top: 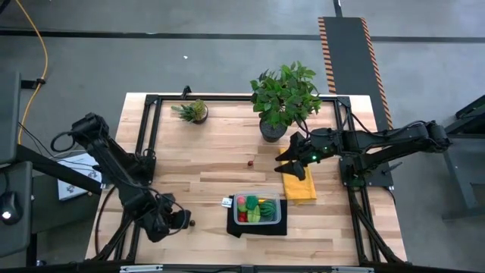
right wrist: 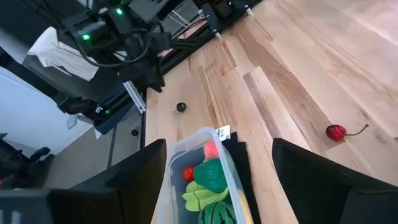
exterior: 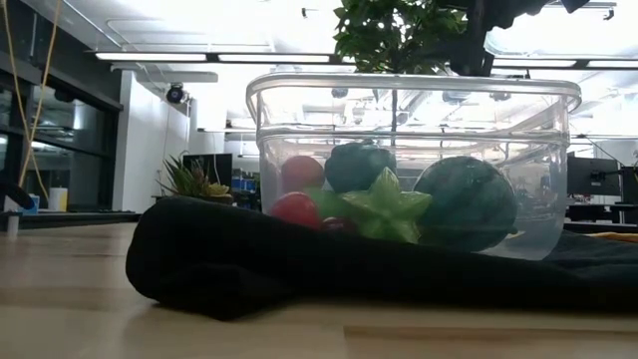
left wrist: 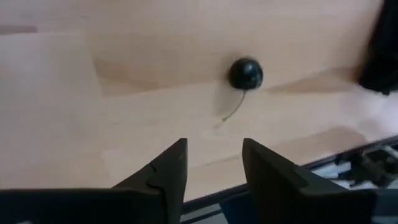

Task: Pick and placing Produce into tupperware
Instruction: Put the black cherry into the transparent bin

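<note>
The clear tupperware (top: 256, 210) (exterior: 414, 160) (right wrist: 202, 180) sits on a black mat (top: 258, 226) (exterior: 249, 264) and holds green, red and yellow produce, including a green star fruit (exterior: 387, 207). A small dark berry (top: 192, 223) (left wrist: 246, 73) (right wrist: 181, 107) with a thin green stem lies on the wood. My left gripper (top: 182, 220) (left wrist: 214, 162) is open just left of it, touching nothing. A red cherry (top: 251, 161) (right wrist: 336, 132) lies on the table's middle. My right gripper (top: 286, 155) (right wrist: 217, 171) is open, raised over the yellow cloth's far end.
A large potted plant (top: 284, 95) stands at the far edge beside my right arm, and a small one (top: 195, 111) stands far left. The yellow cloth (top: 299, 186) lies right of the tupperware. A small white tag (top: 226, 202) lies at the mat's left corner.
</note>
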Tool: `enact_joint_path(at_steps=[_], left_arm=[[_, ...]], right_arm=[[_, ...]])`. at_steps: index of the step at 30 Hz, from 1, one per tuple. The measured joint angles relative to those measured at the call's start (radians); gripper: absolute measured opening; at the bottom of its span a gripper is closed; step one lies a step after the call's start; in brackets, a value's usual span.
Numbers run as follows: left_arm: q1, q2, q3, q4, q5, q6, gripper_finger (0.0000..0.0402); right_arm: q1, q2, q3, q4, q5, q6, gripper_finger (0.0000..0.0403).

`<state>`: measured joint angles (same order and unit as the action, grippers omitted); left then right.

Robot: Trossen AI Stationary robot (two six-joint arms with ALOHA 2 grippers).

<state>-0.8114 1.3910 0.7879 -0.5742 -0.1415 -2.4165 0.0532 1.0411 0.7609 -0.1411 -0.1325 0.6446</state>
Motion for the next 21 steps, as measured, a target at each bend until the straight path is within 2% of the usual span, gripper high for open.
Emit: enact_joint_path(at_steps=[4, 12, 21], left_arm=[[0.057, 0.01, 0.0, 0.021, -0.009, 0.005, 0.012], [0.185, 0.01, 0.0, 0.074, -0.008, 0.15, 0.0095], [0.208, 0.029, 0.0, 0.066, 0.03, 0.208, 0.0096]], right_arm=[[0.0, 0.0, 0.0, -0.001, -0.011, -0.017, 0.0282], [0.0, 0.0, 0.0, -0.013, -0.044, -0.017, 0.0282], [0.0, 0.0, 0.0, -0.02, -0.044, -0.039, 0.0282]])
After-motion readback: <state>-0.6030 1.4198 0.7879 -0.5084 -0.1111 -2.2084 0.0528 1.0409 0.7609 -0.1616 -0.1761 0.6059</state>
